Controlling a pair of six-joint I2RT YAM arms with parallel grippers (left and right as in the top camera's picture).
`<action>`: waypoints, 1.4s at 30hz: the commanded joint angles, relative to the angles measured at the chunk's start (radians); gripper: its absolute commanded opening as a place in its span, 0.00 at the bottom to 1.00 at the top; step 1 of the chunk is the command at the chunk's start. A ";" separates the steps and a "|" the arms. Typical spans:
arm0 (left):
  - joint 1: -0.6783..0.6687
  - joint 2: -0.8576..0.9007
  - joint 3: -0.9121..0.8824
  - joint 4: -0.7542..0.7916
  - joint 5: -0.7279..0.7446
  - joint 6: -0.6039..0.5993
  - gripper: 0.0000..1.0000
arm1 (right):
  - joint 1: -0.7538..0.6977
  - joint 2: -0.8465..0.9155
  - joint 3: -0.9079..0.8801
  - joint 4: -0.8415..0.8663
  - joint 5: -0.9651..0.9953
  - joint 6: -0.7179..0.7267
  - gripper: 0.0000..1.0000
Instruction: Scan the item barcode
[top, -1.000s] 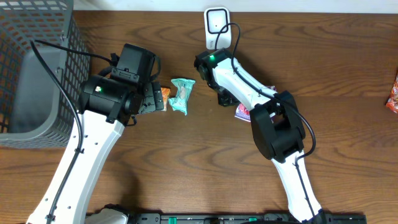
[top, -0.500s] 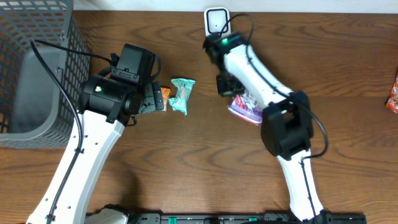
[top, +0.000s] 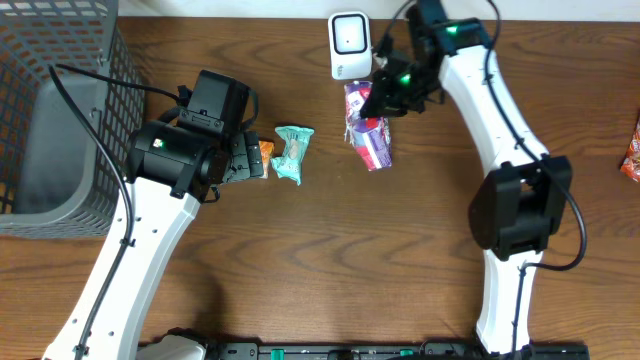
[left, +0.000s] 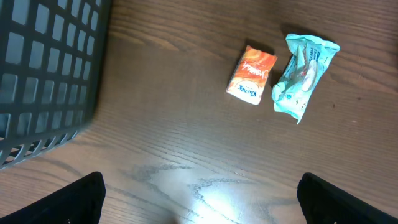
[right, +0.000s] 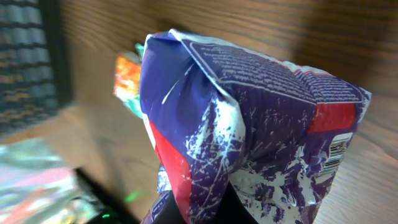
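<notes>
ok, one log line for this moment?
step: bag held beside scanner | right pincer: shut on bag | left pincer: open, empty

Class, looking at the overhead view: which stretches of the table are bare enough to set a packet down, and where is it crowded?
Free: the wood between left arm and right arm, below the teal packet; also beyond the right arm, short of the orange-red bag. Crowded: from the left claw to the scanner.
</notes>
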 joint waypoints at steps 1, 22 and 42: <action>0.005 -0.005 0.008 -0.002 -0.002 -0.009 0.98 | -0.050 -0.010 -0.087 0.014 -0.200 -0.047 0.01; 0.005 -0.005 0.008 -0.002 -0.002 -0.009 0.98 | -0.250 -0.084 -0.263 -0.043 0.168 -0.034 0.52; 0.005 -0.005 0.008 -0.002 -0.002 -0.009 0.98 | -0.248 -0.176 -0.279 -0.060 0.369 -0.035 0.99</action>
